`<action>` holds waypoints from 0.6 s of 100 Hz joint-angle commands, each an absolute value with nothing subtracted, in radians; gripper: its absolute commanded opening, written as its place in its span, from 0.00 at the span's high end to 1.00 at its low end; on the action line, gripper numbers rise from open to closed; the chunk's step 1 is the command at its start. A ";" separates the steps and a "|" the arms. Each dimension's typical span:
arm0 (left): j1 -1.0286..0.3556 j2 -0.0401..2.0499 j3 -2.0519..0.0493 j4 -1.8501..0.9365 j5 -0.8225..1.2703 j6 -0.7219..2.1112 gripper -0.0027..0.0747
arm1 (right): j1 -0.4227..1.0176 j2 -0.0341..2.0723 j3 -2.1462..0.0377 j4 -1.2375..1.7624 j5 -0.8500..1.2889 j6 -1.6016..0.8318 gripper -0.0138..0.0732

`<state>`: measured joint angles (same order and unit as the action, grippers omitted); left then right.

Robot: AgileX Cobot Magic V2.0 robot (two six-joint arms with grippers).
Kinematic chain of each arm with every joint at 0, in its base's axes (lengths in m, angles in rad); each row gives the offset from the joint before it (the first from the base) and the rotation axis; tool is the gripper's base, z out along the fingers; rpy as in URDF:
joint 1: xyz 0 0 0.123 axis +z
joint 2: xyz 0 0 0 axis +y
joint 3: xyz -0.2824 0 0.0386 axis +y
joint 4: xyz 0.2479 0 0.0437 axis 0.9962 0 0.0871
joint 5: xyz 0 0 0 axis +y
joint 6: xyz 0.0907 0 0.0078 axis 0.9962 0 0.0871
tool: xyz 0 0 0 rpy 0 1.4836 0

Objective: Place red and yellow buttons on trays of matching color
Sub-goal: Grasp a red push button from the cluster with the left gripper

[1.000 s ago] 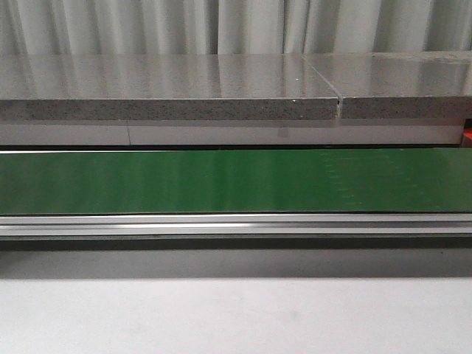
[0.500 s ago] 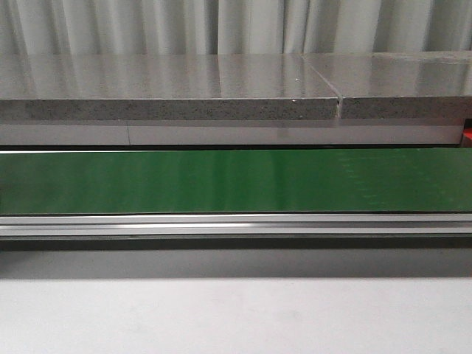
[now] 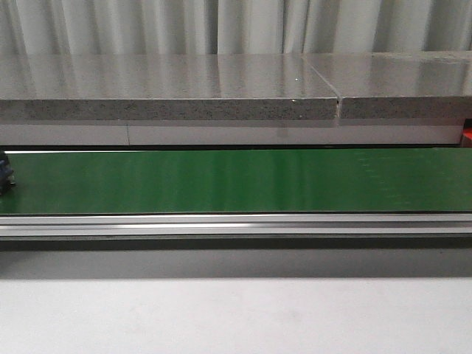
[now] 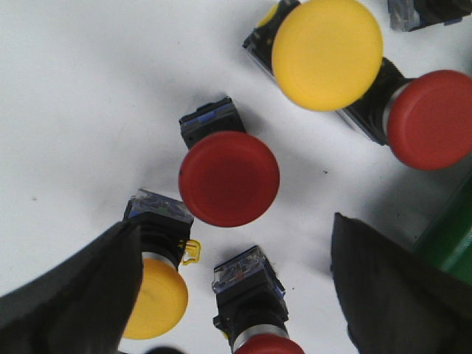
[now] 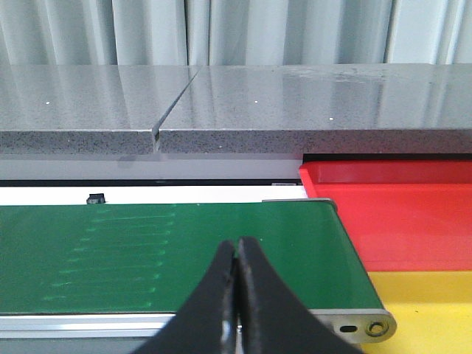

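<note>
Picking stage, I'd say: the left gripper (image 4: 236, 295) hangs over a cluster of buttons on the white counter (image 4: 74, 110), fingers (image 4: 70, 295) spread wide, nothing held; a red button (image 4: 229, 178) lies between and just beyond them, a likely target; next call is to centre on one cap and descend cleanly; crowding is the snag, with a yellow button (image 4: 153, 299) right beside one finger and another red button (image 4: 258, 343) near the gap; farther off, a yellow button (image 4: 327, 51) touches a red button (image 4: 430, 118); the right gripper (image 5: 236, 258) waits, fingers together, empty, over the green conveyor belt (image 5: 147, 251); red tray (image 5: 398, 214) and yellow tray (image 5: 428, 302) sit just right of its end, both bare as seen.
</note>
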<state>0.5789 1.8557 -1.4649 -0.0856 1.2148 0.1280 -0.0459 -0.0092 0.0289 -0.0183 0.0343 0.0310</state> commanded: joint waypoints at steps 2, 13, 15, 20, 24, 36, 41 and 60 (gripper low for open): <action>0.582 1.810 -1.493 -0.096 1.177 0.118 0.28 | -0.052 -0.019 0.013 -0.025 -0.045 0.031 0.92; 0.582 1.810 -1.493 -0.094 1.165 0.118 0.29 | -0.052 -0.019 0.013 -0.025 -0.045 0.031 0.92; 0.582 1.810 -1.493 -0.093 1.165 0.118 0.29 | -0.052 -0.019 0.013 -0.025 -0.045 0.031 0.92; 0.582 1.810 -1.493 -0.084 1.167 0.118 0.29 | -0.052 -0.019 0.013 -0.025 -0.045 0.031 0.92; 0.582 1.810 -1.493 -0.073 1.167 0.118 0.29 | -0.052 -0.019 0.013 -0.025 -0.045 0.031 0.92; 0.582 1.810 -1.493 -0.072 1.169 0.118 0.29 | -0.052 -0.019 0.013 -0.025 -0.045 0.031 0.92; 0.582 1.813 -1.493 -0.077 1.169 0.118 0.29 | -0.052 -0.019 0.013 -0.025 -0.045 0.031 0.92; 0.582 1.848 -1.495 -0.079 1.185 0.118 0.29 | -0.052 -0.019 0.013 -0.025 -0.045 0.031 0.92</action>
